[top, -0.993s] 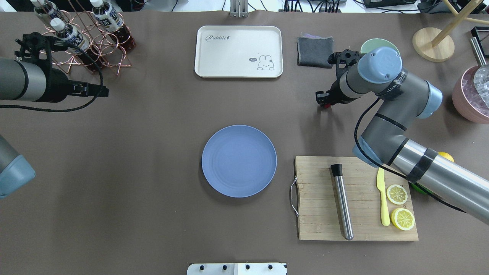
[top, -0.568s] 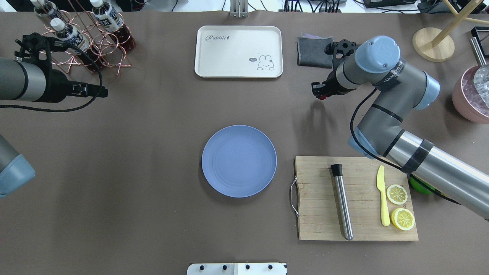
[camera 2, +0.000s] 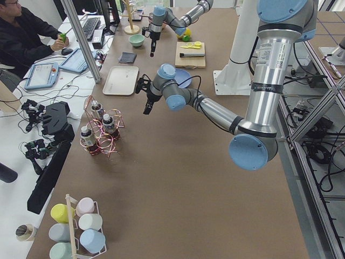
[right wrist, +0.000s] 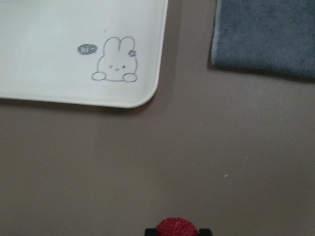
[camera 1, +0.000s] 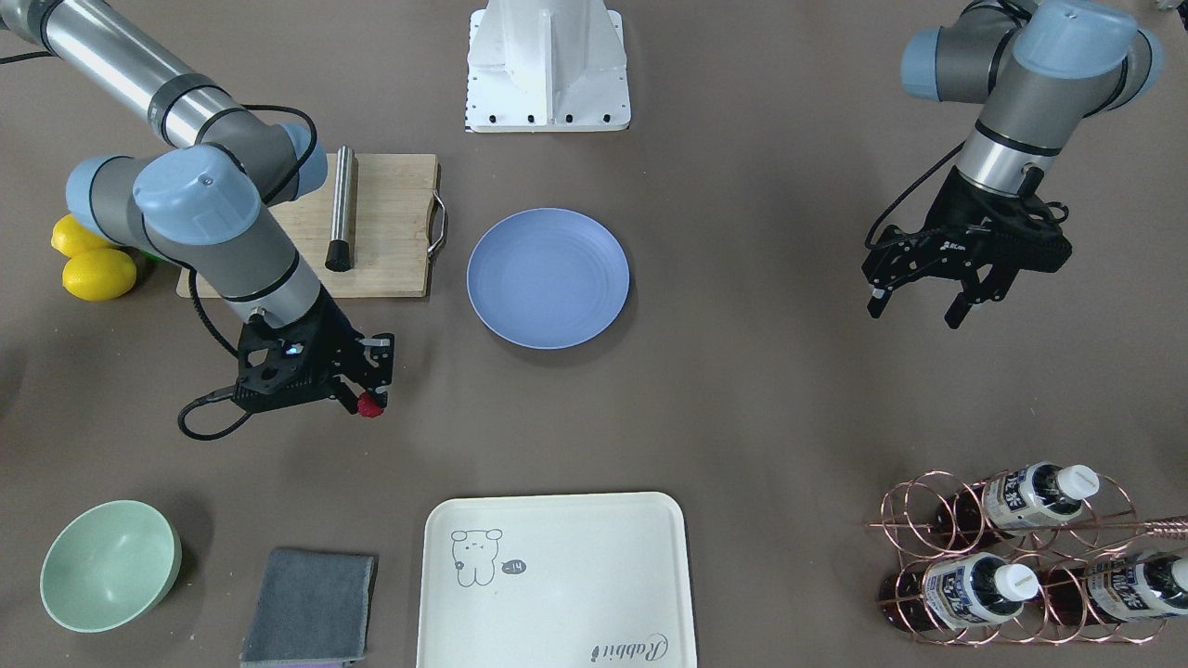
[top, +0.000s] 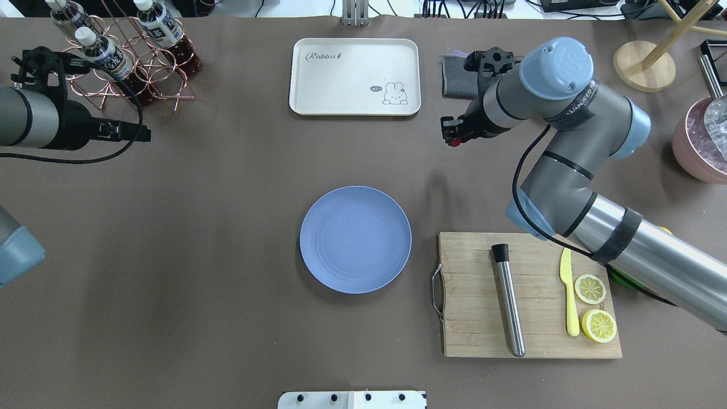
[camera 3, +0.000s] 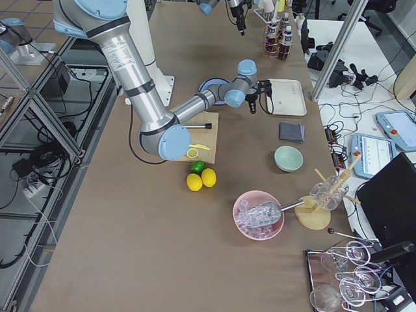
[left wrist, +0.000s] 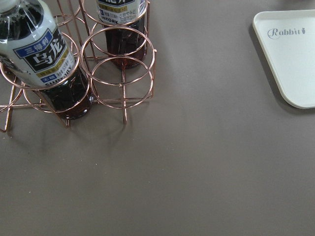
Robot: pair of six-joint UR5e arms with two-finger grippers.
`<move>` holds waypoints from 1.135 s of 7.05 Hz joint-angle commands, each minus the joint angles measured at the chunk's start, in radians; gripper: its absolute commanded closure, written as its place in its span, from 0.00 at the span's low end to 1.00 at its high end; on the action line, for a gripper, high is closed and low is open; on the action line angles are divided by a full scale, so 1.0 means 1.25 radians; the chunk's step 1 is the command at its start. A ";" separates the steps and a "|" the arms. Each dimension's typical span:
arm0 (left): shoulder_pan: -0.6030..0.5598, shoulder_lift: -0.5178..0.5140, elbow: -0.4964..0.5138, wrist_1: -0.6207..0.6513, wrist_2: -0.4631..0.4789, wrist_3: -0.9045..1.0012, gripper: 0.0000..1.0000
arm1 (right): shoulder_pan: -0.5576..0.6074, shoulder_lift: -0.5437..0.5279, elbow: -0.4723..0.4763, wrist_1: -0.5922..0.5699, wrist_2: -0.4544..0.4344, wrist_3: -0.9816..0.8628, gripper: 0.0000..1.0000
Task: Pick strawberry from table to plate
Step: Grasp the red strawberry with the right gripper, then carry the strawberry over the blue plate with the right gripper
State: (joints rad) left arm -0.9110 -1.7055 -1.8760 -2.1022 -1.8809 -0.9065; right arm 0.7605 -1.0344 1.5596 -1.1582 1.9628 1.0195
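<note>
The small red strawberry (camera 1: 372,405) hangs above the table (top: 227,255), pinched between the fingers of my right gripper (camera 1: 368,399), which is shut on it. The overhead view shows the strawberry (top: 453,142) right of the cream tray and up-right of the blue plate (top: 355,239). In the right wrist view it (right wrist: 177,227) sits at the bottom edge, over bare table. The plate (camera 1: 548,278) holds nothing. My left gripper (camera 1: 916,311) hovers open and holds nothing, far off near the bottle rack.
A cream tray (top: 355,76) and grey cloth (top: 457,71) lie at the far side. A wooden cutting board (top: 477,329) carries a metal rod, a yellow knife and lemon slices. A mint bowl (camera 1: 109,564), whole lemons (camera 1: 97,274), a copper bottle rack (top: 142,62) and a pink ice bowl (top: 701,145) ring the table.
My right gripper has lifted the strawberry off the table and carried it left, toward the tray's corner. The left arm drew back slightly to the left.
</note>
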 commanded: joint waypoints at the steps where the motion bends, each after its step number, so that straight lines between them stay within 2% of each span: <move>1: -0.058 0.020 0.001 -0.001 -0.046 0.069 0.02 | -0.094 0.038 0.124 -0.157 -0.058 0.064 1.00; 2: -0.077 0.033 0.000 -0.002 -0.048 0.093 0.02 | -0.146 0.085 0.127 -0.210 -0.102 0.112 1.00; 5: -0.137 0.056 0.002 -0.001 -0.083 0.152 0.02 | -0.286 0.104 0.119 -0.217 -0.217 0.143 1.00; 8: -0.151 0.056 0.033 -0.001 -0.083 0.207 0.02 | -0.320 0.116 0.066 -0.205 -0.277 0.142 1.00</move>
State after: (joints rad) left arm -1.0959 -1.6359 -1.8415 -2.1038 -1.9851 -0.6632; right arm 0.3768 -0.8999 1.6673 -1.4184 1.6469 1.1968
